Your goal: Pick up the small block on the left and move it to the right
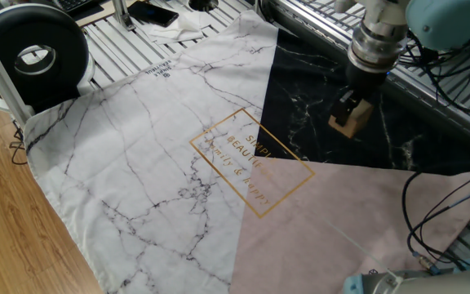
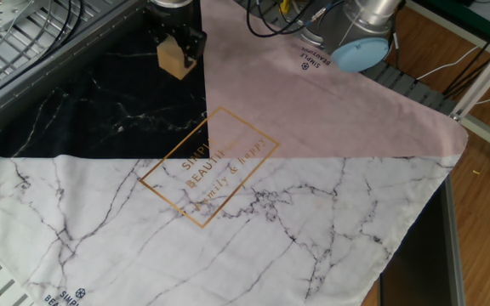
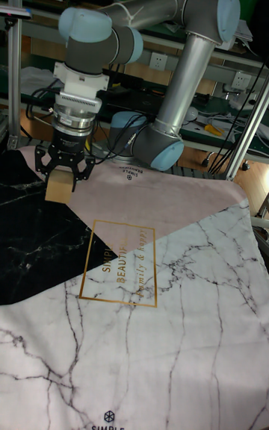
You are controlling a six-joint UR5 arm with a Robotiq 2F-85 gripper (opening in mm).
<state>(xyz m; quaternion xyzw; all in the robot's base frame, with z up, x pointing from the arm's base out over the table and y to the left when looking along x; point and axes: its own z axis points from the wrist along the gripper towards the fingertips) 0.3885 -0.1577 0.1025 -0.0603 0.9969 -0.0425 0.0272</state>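
The small block is a plain light-tan cube held over the black marble part of the cloth. My gripper points straight down and is shut on the block, its dark fingers against two opposite faces. In the tall fixed view the cube hangs well above the cloth, near the seam between the black and pink parts. It does not touch the cloth.
The cloth has white marble, black and pink sections with a gold-lettered frame in the middle. A black round device stands at one corner. Cables and the arm's blue-capped base lie by the pink side.
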